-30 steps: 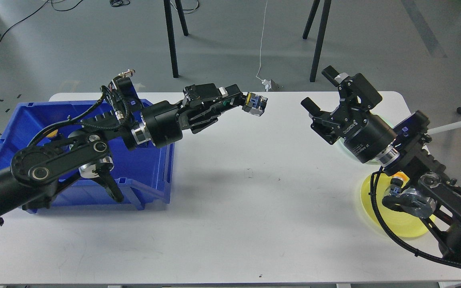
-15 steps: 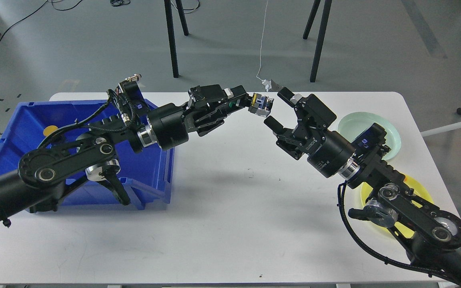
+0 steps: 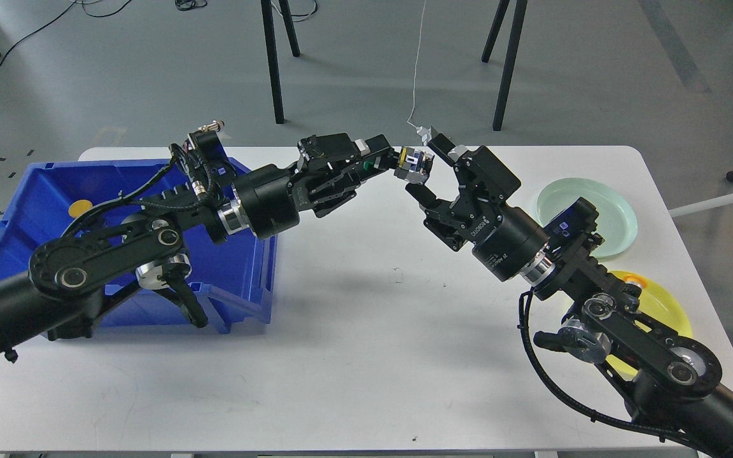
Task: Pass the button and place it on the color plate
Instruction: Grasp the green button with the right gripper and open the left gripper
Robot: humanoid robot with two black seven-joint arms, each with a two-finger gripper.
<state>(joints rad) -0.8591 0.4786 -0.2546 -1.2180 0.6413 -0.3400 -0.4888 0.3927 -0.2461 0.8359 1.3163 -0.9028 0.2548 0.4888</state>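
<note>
My left gripper (image 3: 398,162) is shut on a small button (image 3: 415,163), a blue, yellow and grey piece, held in the air above the far middle of the white table (image 3: 354,356). My right gripper (image 3: 429,168) is open, with one finger above the button and one below it, right around it. A pale green plate (image 3: 602,207) and a yellow plate (image 3: 662,308) with an orange bit on it lie at the right, partly hidden by my right arm.
A blue bin (image 3: 42,210) stands at the left under my left arm, with a yellow disc (image 3: 80,207) inside. Black stand legs (image 3: 274,63) rise behind the table's far edge.
My right gripper swung left from over the plates to the button and now straddles it, uncovering the green plate. My left gripper moved slightly right with the button, then held still.
</note>
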